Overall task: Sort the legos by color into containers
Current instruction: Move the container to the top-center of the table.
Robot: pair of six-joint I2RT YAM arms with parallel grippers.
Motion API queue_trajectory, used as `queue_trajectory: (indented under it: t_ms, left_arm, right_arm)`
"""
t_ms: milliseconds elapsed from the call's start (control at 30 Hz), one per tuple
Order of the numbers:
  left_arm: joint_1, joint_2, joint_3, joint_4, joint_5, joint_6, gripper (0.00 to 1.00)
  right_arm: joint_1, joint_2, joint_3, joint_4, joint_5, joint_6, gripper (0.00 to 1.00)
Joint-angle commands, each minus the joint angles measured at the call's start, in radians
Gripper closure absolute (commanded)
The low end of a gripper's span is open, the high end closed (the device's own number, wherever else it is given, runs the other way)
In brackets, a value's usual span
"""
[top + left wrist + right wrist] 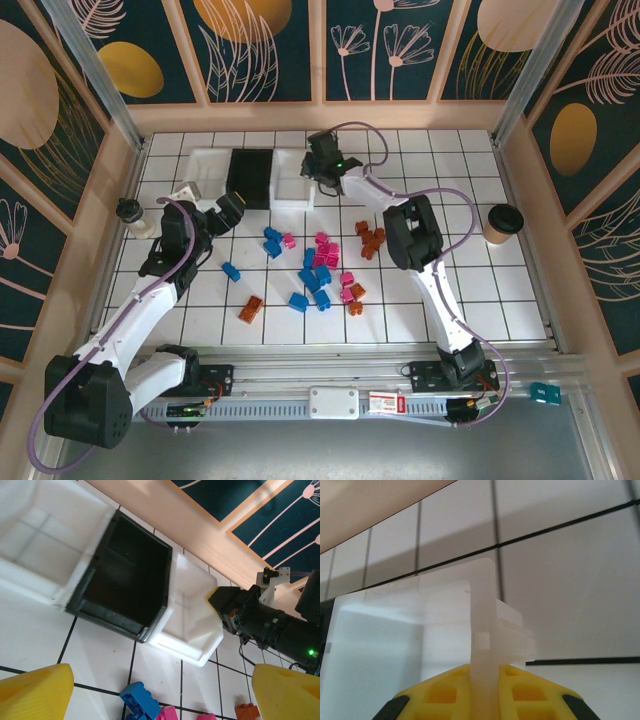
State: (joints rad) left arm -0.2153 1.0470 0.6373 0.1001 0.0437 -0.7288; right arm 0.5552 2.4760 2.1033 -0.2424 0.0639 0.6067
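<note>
The legos (315,270) lie loose at mid-frame on the desk (500,290), several overlapping and hard to count. Above them stand the containers: a black bin (250,178) between two white ones. The right white bin (288,192) is partly hidden by the right gripper (322,178), which is clamped on its blurred wall. The left gripper (229,211) hangs wide open, holding nothing, its fingers (35,690) cut off at the frame's bottom.
</note>
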Motion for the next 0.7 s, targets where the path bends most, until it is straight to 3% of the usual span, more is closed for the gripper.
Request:
queue_trajectory:
  t_ms: [0, 333, 667]
  left_arm:
    - [0.0, 0.002, -0.005, -0.002, 0.036, -0.018, 0.08]
    - [-0.026, -0.007, -0.018, -0.003, 0.075, -0.024, 0.08]
    - [-0.032, -0.03, -0.019, -0.007, 0.073, -0.026, 0.07]
  right_arm:
    - [-0.092, -0.089, -0.035, -0.108, -0.003, -0.101, 1.0]
    - [-0.305, -0.237, -0.25, -0.123, -0.205, -0.367, 1.0]
    - [-0.347, -0.413, -0.632, -0.004, -0.29, -0.38, 1.0]
